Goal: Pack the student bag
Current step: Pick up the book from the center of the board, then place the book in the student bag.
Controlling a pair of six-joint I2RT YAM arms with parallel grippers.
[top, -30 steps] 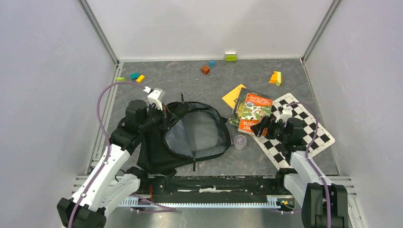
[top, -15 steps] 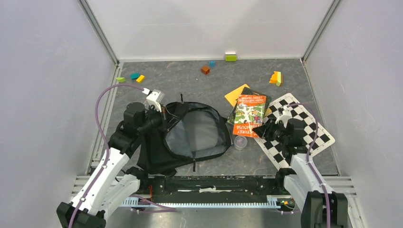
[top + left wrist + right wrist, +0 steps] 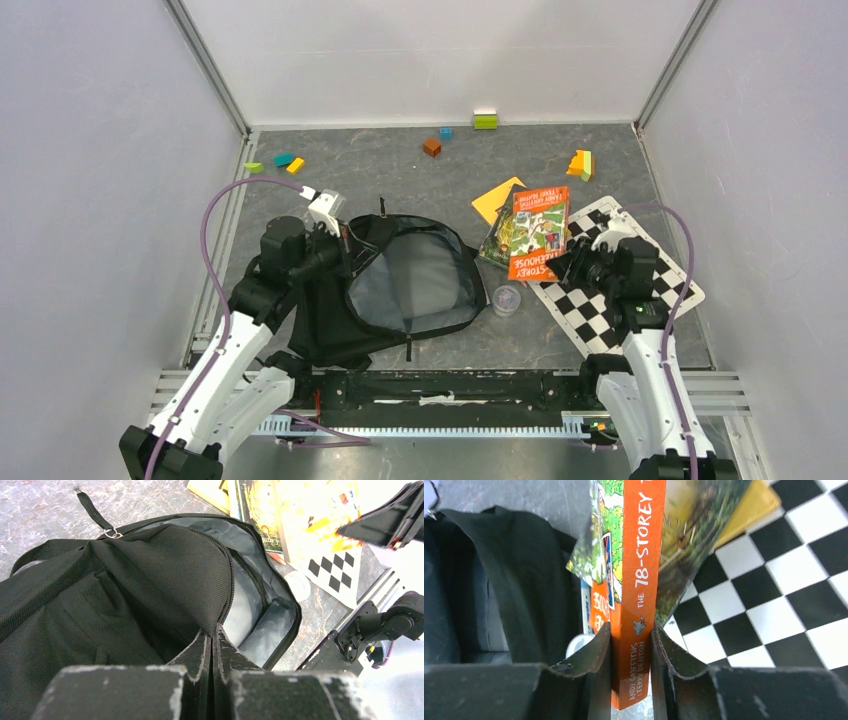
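Two pincers grip things: the left pincer (image 3: pixel 212 636) is pinched tight on the rim of the open backpack (image 3: pixel 410 280), which lies on the counter (image 3: pixel 380 170) before the left arm. The right pincer (image 3: pixel 631 632) clamps an orange book (image 3: pixel 538 232) by its spine.

Grey marbled table (image 3: pixel 400 180). On it: student bag (image 3: pixel 400 275) near-left, mouth open; checkered board (image 3: pixel 588 320) near-right; clear tub (image 3: pixel 506 299) btwn them; yellow pad (image 3: pixel 491 199) mid; coloured blocks (image 3: pixel 432 147) scattered at far edge.
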